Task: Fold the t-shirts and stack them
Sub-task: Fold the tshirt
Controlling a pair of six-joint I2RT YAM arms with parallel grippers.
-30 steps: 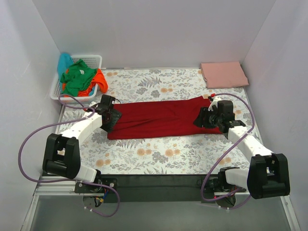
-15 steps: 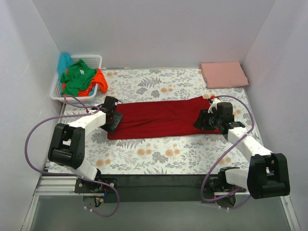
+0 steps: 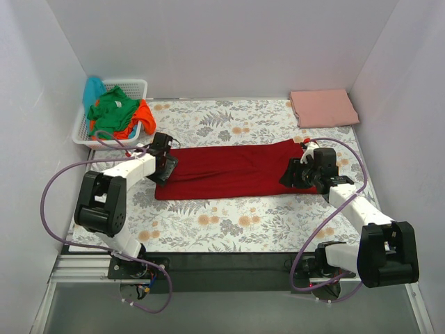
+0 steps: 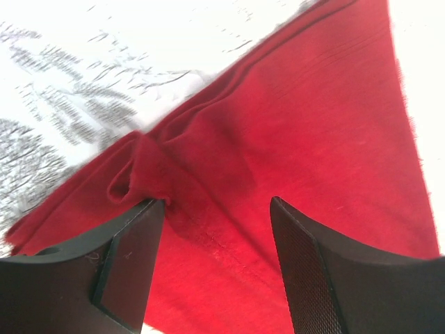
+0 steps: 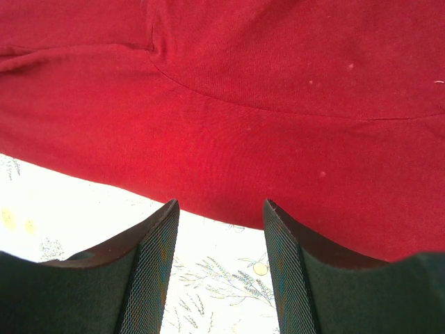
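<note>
A dark red t-shirt (image 3: 233,170) lies folded into a long strip across the middle of the flowered table. My left gripper (image 3: 165,167) is open at the strip's left end; in the left wrist view its jaws (image 4: 217,209) stand wide over the red cloth (image 4: 306,132), beside a bunched fold. My right gripper (image 3: 297,174) is open at the strip's right end; its jaws (image 5: 221,209) straddle the cloth's edge (image 5: 229,139). A folded salmon pink t-shirt (image 3: 323,107) lies at the back right. Green (image 3: 111,111), orange (image 3: 142,115) and turquoise (image 3: 92,89) t-shirts fill the basket.
A white lattice basket (image 3: 135,87) stands at the back left corner. White walls close in the table on three sides. The flowered table cover (image 3: 229,216) shows bare in front of the red strip. Purple cables loop beside both arms.
My left gripper has moved toward the back and a little right, onto the strip's left end. My right gripper has not visibly moved. The red shirt has not visibly moved.
</note>
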